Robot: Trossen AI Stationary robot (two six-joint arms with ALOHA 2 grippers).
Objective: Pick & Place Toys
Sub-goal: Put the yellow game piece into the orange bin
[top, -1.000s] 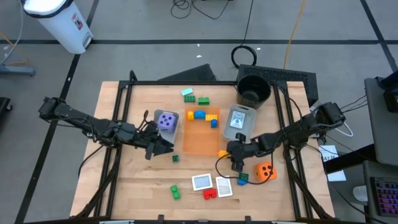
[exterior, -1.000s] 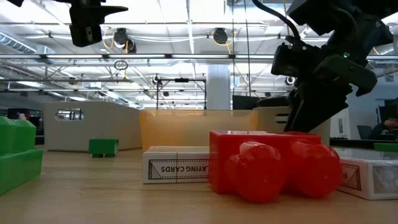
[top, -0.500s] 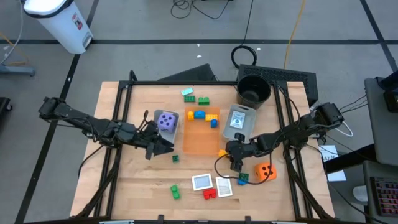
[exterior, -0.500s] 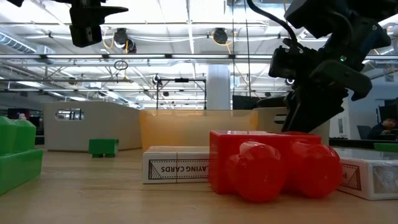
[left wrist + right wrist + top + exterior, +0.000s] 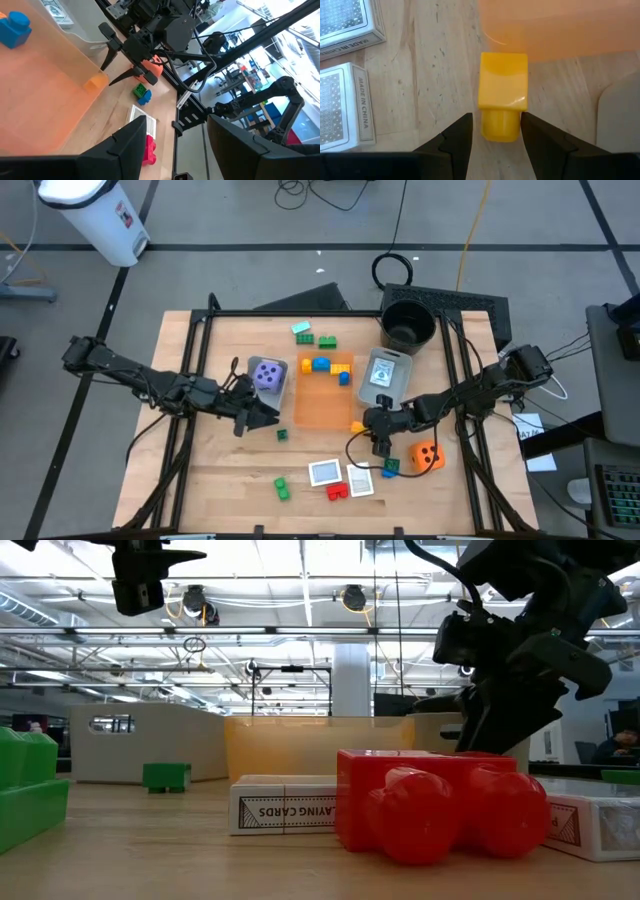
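Almost nothing has changed over the last second: on the wooden desk [image 5: 225, 470] both arms sit where they were, the right one only bobbing a touch in the low view, so the pick looks paused at the point of closing rather than under way. The translucent orange tray [image 5: 322, 402] lies mid-desk with smooth thin walls, holding a blue brick [image 5: 321, 365]; just beside its left edge a pale grey tray [image 5: 281, 385] carries the purple spotted die [image 5: 267, 374], and a matte black round bucket [image 5: 408, 325] stands at the far right corner. The left end effector [image 5: 268, 416] hangs just left of the orange tray, its dark fingers spread and empty. The right end effector [image 5: 494, 134] is low at that tray's near right corner, its fingers parted on either side of the yellow brick [image 5: 503, 95], a glossy moulded block with one round stud that lies on the bare wood against the tray wall; the fingers flank the stud closely, but I cannot tell whether they touch it. Toward the near edge lie two boxed decks of playing cards [image 5: 325, 472], a shiny red studded brick [image 5: 337, 491], a green brick [image 5: 282, 488] and the orange spotted die [image 5: 427, 456], all still to be placed
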